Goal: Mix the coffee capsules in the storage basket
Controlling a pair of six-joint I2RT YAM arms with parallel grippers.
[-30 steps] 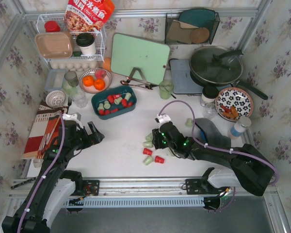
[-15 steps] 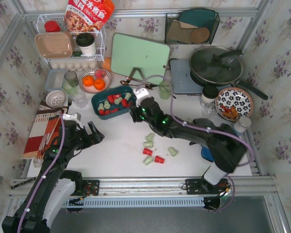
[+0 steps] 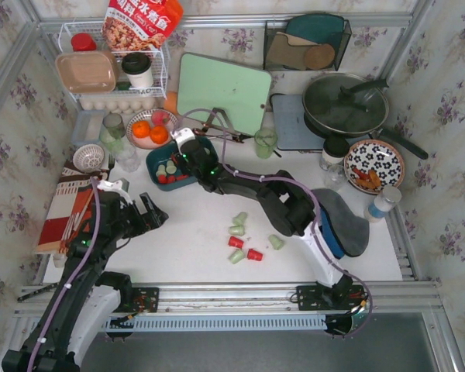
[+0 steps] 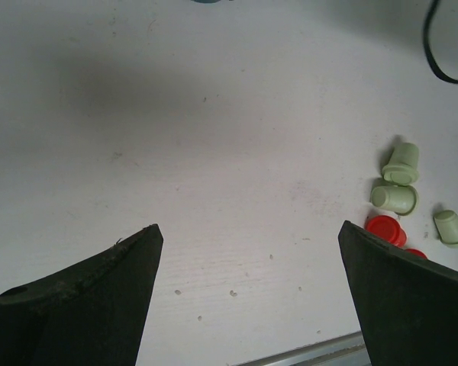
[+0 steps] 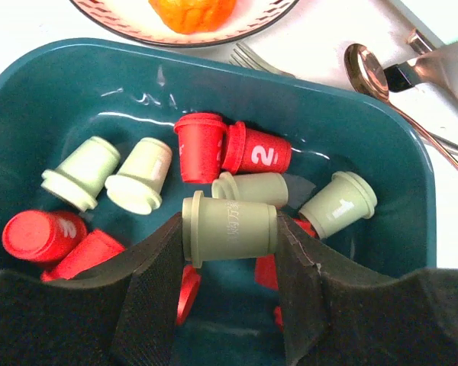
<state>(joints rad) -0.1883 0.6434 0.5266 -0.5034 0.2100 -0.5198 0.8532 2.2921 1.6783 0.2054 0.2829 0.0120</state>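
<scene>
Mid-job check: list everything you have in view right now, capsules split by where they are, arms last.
storage basket: one, dark teal, left of centre on the table
capsules in basket: at least eight, red and mint green, lying jumbled
loose capsules: six, four green and two red, mid-table
held capsule: one, green, gripped above the basket
oranges: two, orange, behind the basket
cutting board: one, pale green, propped at the back
lidded pan: one, dark, back right
left gripper: open, empty, above bare table
right gripper: shut on the held capsule
</scene>
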